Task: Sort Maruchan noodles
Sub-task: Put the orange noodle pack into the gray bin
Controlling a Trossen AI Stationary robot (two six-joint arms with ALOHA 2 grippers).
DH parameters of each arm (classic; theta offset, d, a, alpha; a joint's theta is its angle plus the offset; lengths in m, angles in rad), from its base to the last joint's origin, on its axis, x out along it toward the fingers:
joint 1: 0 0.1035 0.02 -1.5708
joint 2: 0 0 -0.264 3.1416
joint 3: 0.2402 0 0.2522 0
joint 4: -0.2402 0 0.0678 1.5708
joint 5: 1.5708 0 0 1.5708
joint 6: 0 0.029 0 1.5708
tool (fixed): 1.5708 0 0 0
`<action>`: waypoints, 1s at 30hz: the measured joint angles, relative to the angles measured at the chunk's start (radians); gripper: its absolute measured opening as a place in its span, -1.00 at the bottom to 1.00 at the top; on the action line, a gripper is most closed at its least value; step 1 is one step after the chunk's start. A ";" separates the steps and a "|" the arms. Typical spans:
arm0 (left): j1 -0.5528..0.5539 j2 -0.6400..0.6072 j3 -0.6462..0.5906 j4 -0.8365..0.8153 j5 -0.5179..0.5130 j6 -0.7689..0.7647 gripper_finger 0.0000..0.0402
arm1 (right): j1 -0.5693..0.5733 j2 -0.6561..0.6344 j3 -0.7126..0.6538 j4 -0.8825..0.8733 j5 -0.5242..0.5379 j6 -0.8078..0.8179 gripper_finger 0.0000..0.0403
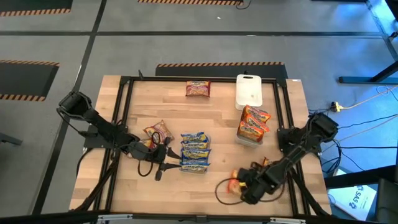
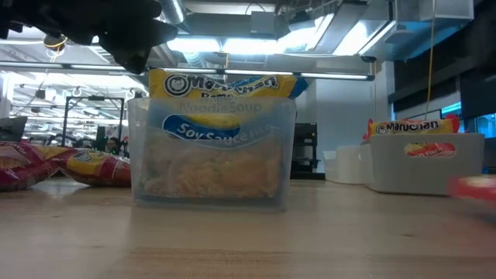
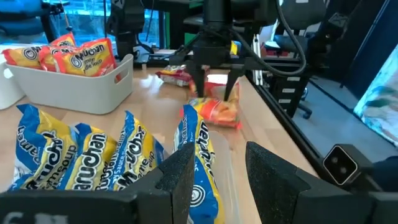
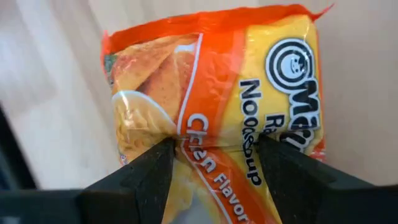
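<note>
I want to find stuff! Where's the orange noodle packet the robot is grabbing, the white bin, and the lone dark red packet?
orange noodle packet (image 4: 211,112), right wrist view, middle of its printed face.
white bin (image 1: 249,91), high view, its centre.
dark red packet (image 1: 198,89), high view, middle of the wrapper.

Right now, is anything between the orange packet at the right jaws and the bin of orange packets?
Nothing visible: bare wood lies between the orange packet at the right gripper and the bin beyond it.
</note>
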 joint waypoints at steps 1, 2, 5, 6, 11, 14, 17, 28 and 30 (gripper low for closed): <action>0.000 0.000 0.000 0.000 0.000 -0.004 -0.32 | -0.022 0.000 0.000 0.011 0.015 -0.029 0.14; 0.000 0.000 0.000 0.000 0.000 -0.015 -0.32 | -0.045 0.000 0.000 0.022 0.024 -0.055 0.14; 0.000 0.000 0.000 0.002 0.002 -0.023 -0.32 | -0.113 -0.012 0.006 0.035 -0.008 -0.146 0.14; 0.000 0.000 0.000 0.005 0.002 -0.023 -0.32 | -0.133 -0.024 0.013 0.033 -0.032 -0.177 0.14; -0.013 0.001 0.054 -0.021 0.006 -0.020 -0.32 | -0.204 -0.146 0.017 -0.033 -0.086 -0.320 0.14; -0.025 0.035 0.139 -0.134 -0.015 0.002 -0.32 | -0.238 -0.241 -0.013 -0.061 -0.040 -0.382 0.14; -0.022 0.120 0.257 -0.245 -0.027 0.020 -0.32 | -0.283 -0.327 -0.092 -0.028 -0.031 -0.409 0.14; 0.029 0.488 0.706 -0.529 -0.049 0.084 -0.32 | -0.266 -0.473 -0.440 0.361 -0.031 -0.252 0.14; 0.045 0.529 0.769 -0.578 -0.038 0.084 -0.32 | -0.249 -0.472 -0.464 0.392 -0.028 -0.224 0.14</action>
